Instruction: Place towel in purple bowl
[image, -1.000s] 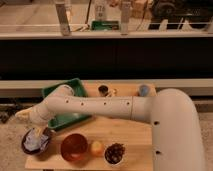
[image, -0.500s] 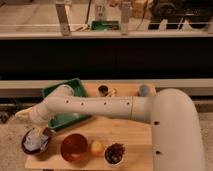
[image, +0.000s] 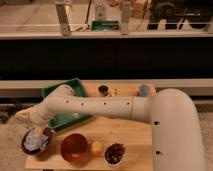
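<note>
The purple bowl (image: 27, 148) sits at the front left corner of the wooden table (image: 130, 135). A pale bluish-white towel (image: 35, 140) lies bunched inside it. My white arm reaches across the table from the right to the left. My gripper (image: 31, 119) is just above the bowl and the towel, at the arm's left end. The towel's top is right below the gripper; I cannot tell if they touch.
A green tray (image: 57, 90) lies behind the arm at the back left. A red-brown bowl (image: 74, 147), an orange fruit (image: 96, 148) and a white bowl of dark pieces (image: 115, 153) stand along the front edge. Small cups (image: 103, 90) and a blue-grey object (image: 144, 90) stand at the back.
The arm and gripper have barely moved; the gripper stays over the purple bowl with the towel in it.
</note>
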